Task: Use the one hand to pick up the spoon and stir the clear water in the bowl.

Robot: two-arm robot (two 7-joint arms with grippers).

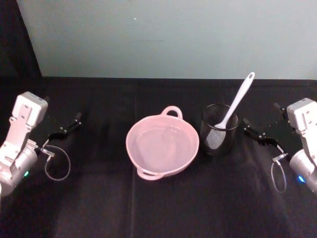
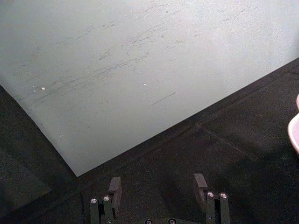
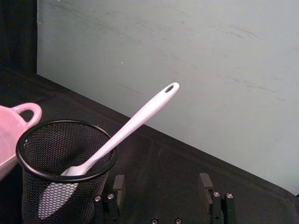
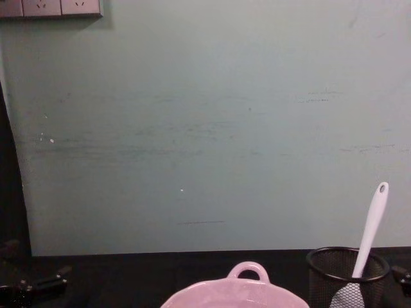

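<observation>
Right now both grippers sit low over the black table (image 1: 99, 203), one at each side, and neither holds anything. The right gripper (image 1: 260, 124) has its jaws spread apart and empty; its wrist view shows the 2 fingers (image 3: 204, 183) parted with bare cloth between them. Just beside those jaws, on their inner side toward the middle of the table, stands the mesh cup (image 1: 210, 126). The spoon (image 1: 237, 101) leans in that cup, scoop down against the mesh and handle tilted up and away, its holed tip well above the rim. No finger touches the spoon or the cup.

Beyond the cup from the right jaws, and close to it, sits the bowl (image 1: 132, 148), 1 loop handle facing the wall (image 1: 173, 34) and another facing the robot. The water (image 1: 163, 141) lies shallow and clear inside it.

The left gripper (image 1: 69, 125) is likewise released, its jaws parted over bare cloth, and the bowl lies well apart from them on their inner side; only its pink edge reaches the left wrist view.
</observation>
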